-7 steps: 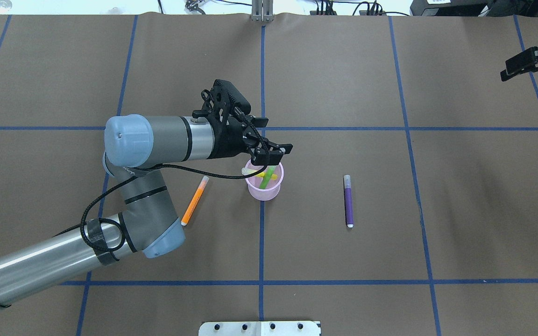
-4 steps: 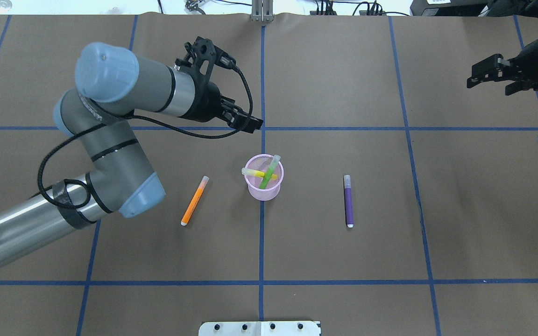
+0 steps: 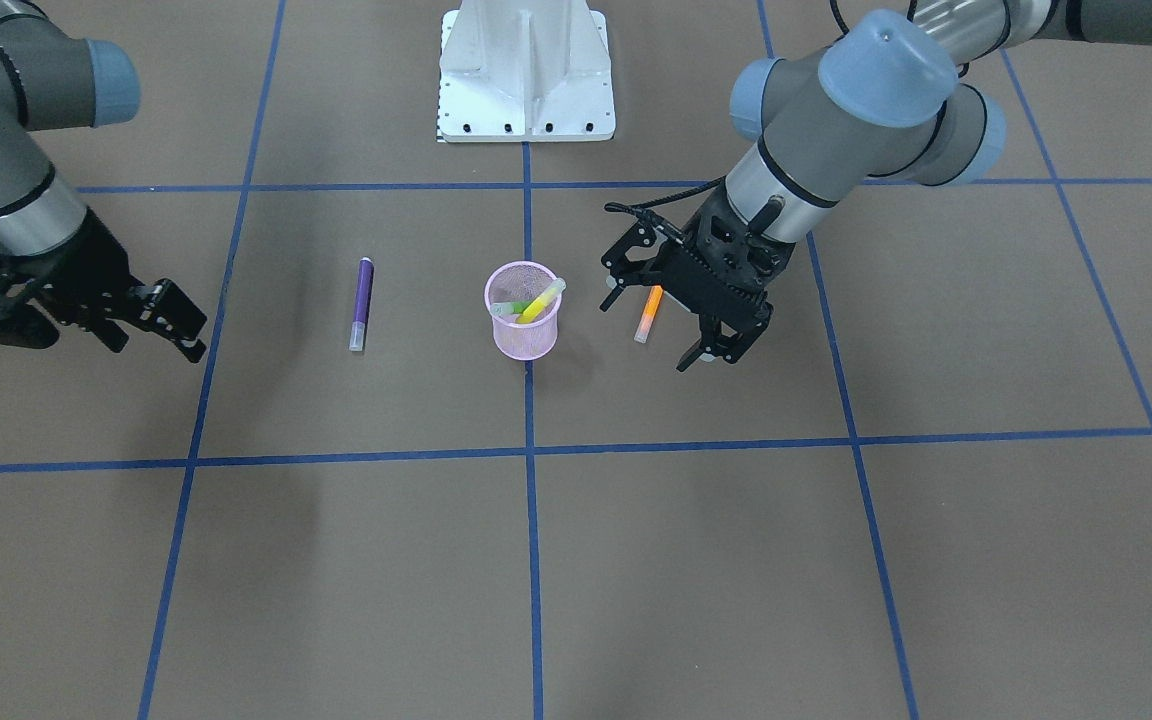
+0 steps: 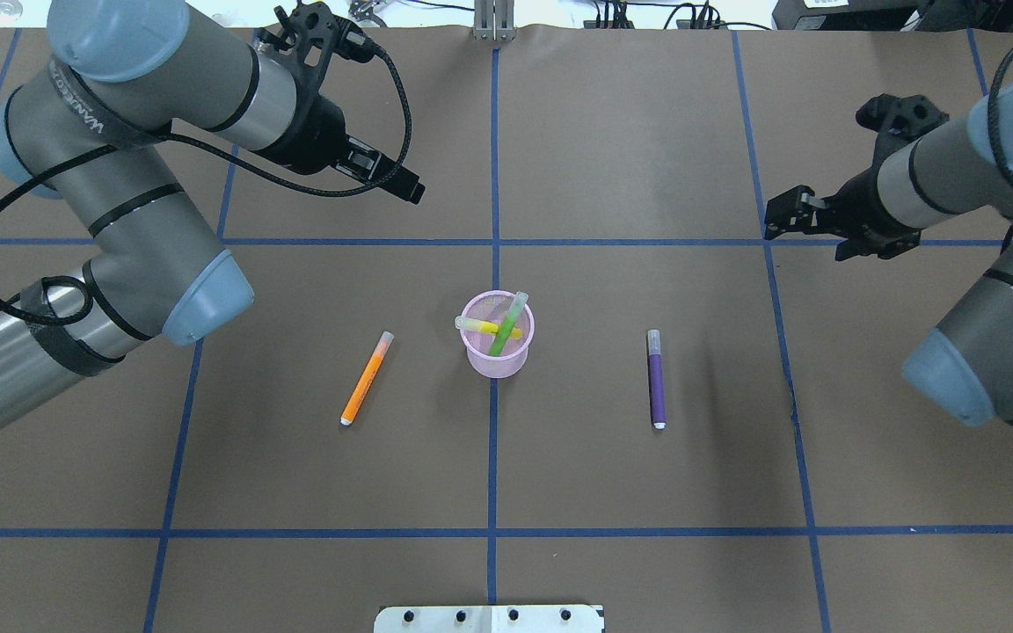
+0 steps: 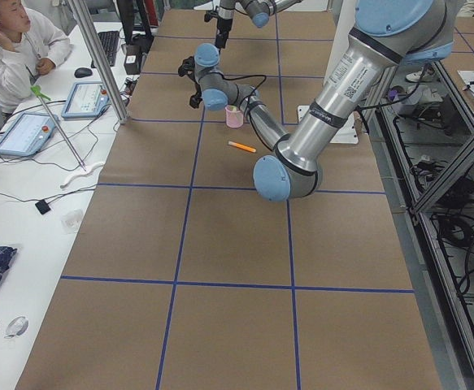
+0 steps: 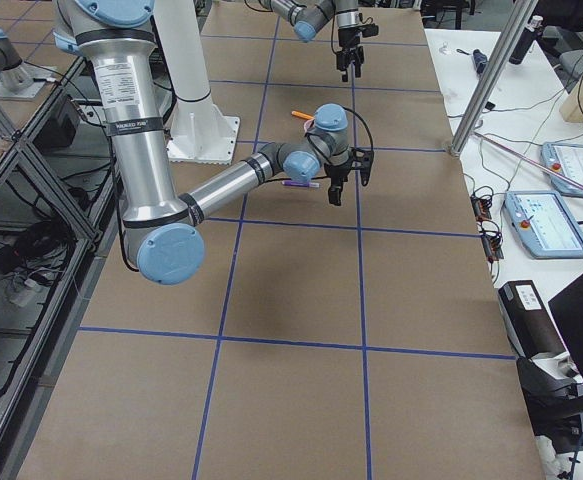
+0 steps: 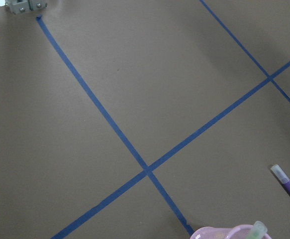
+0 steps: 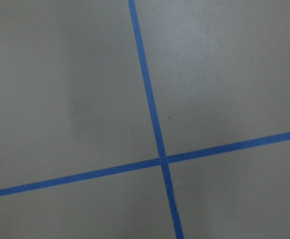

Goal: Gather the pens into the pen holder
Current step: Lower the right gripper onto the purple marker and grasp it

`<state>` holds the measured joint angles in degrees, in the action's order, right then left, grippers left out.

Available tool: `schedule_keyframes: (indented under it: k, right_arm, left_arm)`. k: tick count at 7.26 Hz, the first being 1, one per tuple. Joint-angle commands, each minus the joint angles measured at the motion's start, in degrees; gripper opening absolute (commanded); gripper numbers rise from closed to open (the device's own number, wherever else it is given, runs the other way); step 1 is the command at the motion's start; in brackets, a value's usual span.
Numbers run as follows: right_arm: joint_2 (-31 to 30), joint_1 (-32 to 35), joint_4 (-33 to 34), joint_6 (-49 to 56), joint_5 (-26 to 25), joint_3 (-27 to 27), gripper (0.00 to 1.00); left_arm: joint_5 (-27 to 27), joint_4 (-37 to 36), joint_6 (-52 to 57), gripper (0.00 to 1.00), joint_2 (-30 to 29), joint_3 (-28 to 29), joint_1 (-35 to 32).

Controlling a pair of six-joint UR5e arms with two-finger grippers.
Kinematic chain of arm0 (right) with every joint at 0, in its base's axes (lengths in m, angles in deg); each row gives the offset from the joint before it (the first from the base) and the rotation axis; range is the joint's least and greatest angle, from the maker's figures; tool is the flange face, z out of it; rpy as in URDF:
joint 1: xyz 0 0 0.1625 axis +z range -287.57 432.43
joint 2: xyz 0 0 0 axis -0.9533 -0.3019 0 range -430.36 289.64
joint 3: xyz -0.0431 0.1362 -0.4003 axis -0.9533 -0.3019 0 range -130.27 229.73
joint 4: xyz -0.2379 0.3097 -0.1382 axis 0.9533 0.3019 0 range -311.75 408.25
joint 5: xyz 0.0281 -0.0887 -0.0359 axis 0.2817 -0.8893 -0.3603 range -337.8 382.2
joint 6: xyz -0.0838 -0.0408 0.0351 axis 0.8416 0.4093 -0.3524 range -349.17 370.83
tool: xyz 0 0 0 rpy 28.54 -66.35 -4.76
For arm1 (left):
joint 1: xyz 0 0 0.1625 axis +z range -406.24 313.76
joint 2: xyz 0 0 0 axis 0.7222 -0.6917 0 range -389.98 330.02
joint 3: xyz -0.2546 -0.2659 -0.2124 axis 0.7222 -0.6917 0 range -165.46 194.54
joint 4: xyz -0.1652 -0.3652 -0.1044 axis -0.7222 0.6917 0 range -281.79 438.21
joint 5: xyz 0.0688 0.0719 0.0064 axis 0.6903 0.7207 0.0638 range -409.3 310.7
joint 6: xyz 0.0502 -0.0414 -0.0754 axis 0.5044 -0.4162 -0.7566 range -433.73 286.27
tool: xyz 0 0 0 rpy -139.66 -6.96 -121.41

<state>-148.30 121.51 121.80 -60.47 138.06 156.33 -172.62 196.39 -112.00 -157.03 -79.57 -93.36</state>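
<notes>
Half done. Standing crossed in the pink mesh pen holder (image 4: 496, 365): green pen (image 4: 506, 323) and yellow pen (image 4: 487, 327). Yet to collect: orange pen (image 4: 364, 380) and purple pen (image 4: 657, 382), flat on the table (image 4: 647, 492) either side. Left gripper (image 4: 397, 183) and right gripper (image 4: 804, 237) both spread, empty.

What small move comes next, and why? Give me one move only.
Probably swing the right gripper over the purple pen and descend. That gripper is open, empty and on that pen's side, and the pen lies flat on the table, outside the pen holder.
</notes>
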Motion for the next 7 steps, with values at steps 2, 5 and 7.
schedule_keyframes:
  k: [2,5,7]
  right_arm:
    - [9.62,-10.91,9.31,-2.71,-9.3,-2.53,0.94]
    - [9.22,-15.23,8.9,2.27,-10.65,-2.97,0.77]
    - [8.6,-16.38,8.55,3.45,-10.83,-3.24,0.65]
  left_arm:
    - [0.19,-0.32,-0.13,1.0,0.23,-1.43,-0.16]
    - [0.36,-0.23,-0.05,1.0,0.14,-1.43,-0.16]
    - [1.93,-0.23,-0.22,1.0,0.31,-1.43,0.01]
